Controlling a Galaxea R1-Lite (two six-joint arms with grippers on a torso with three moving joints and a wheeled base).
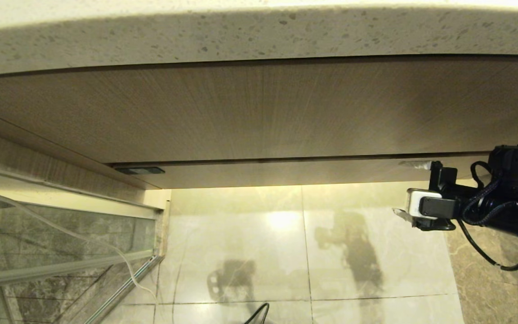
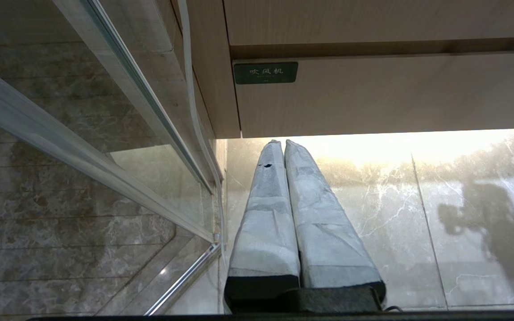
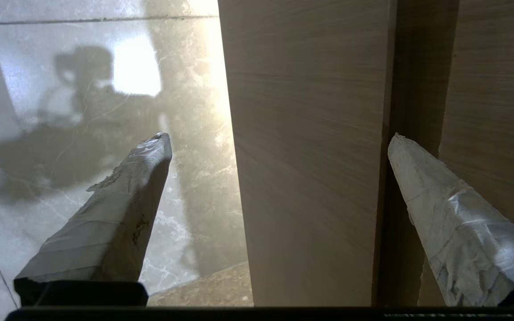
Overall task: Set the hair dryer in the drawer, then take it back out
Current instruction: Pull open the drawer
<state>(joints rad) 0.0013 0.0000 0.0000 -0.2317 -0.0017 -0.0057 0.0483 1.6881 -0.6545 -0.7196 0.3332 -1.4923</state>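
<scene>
The drawer (image 1: 286, 173) shows only its low pale wood-grain front, below the taller wood-grain panel (image 1: 259, 112); none of its inside shows. My right gripper (image 1: 406, 190) is at the front's right end, open wide. In the right wrist view the drawer front (image 3: 310, 178) lies between the gripper's (image 3: 279, 136) two taped fingers, one beside the floor and one over the dark gap below the panel (image 3: 493, 111). My left gripper (image 2: 282, 142) hangs shut and empty below the drawer's left end (image 2: 373, 98). The hair dryer is out of view.
A speckled stone countertop (image 1: 259, 36) overhangs the panel. A dark label (image 1: 141, 170) marks the drawer's left end. A glass partition with a metal frame (image 1: 61, 252) stands at the left. Pale marble floor (image 1: 286, 252) lies below, with a black cable (image 1: 259, 312) at the near edge.
</scene>
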